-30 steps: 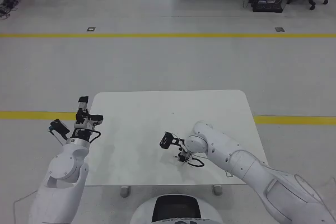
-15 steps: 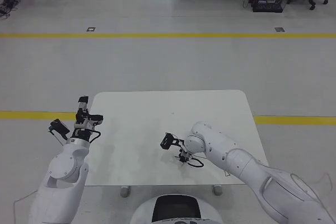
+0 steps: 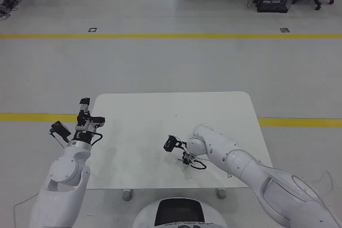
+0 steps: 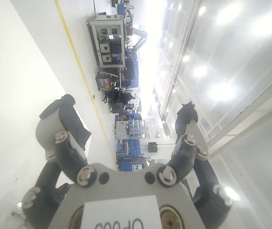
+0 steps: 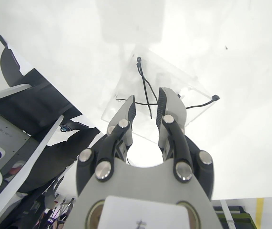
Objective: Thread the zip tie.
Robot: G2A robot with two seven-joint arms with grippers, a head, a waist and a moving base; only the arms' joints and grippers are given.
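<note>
Several black zip ties (image 5: pixel 147 89) lie crossed in a shallow clear tray (image 5: pixel 197 82) on the white table (image 3: pixel 159 108). One has its head (image 5: pixel 138 60) at the tray's far side. Another hangs over the tray's rim with its head (image 5: pixel 215 97) outside. My right gripper (image 5: pixel 145 107) hovers just above the tray, open, with the crossed ties showing in the gap between its fingers and nothing gripped. In the top view this gripper (image 3: pixel 186 161) is near the table's front edge, at the middle. My left gripper (image 4: pixel 126 106) is open and empty, raised by the table's left edge (image 3: pixel 88 114).
The table's front edge runs close behind the right gripper, with my own body and dark equipment (image 5: pixel 31 120) below it. Bare tabletop (image 3: pixel 137 142) lies between the two arms and toward the back. Yellow floor lines (image 3: pixel 171 36) run beyond the table.
The right arm's elbow has shifted very slightly while its gripper stays over the tray. The left arm has not moved.
</note>
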